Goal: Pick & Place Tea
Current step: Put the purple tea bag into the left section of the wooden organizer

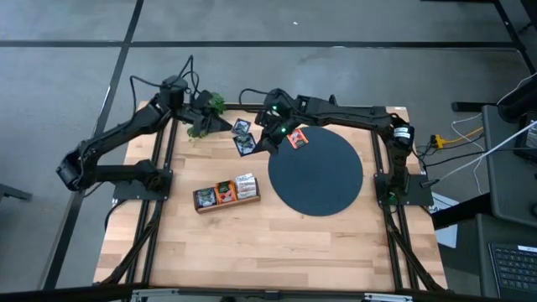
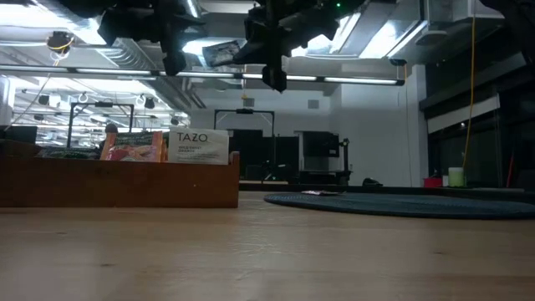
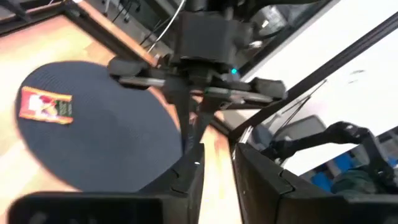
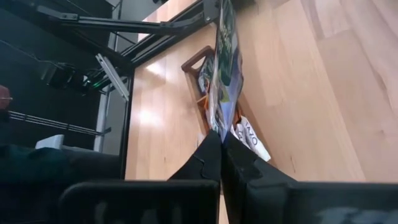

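Tea sachets are spread over the far half of the wooden counter (image 1: 252,243); one dark blue sachet (image 4: 225,59) is pinched edge-on between the closed fingers of the right tool (image 4: 222,144), held up in the air above the counter; in the high view that tool (image 1: 267,138) hangs just off the far left rim of the dark round mat (image 1: 323,180), with the held sachet (image 1: 246,145) showing beside it; a second dark sachet (image 1: 242,127) lies flat on the counter just beyond it; an orange and red sachet (image 1: 297,137) lies on the mat near its far edge, and the left wrist view shows the same one (image 3: 46,104) flat on the woven surface; more sachets stand upright in the wooden tray (image 1: 226,201), which sits near the middle of the counter, left of the mat and apart from it; dark, orange and white packs fill its compartments, and the low view shows a white pack reading TAZO (image 2: 199,146) at the tray's right end; the left tool (image 3: 216,163) hovers with its fingers parted and nothing between them, near the green plant (image 1: 204,117) at the far left of the counter.
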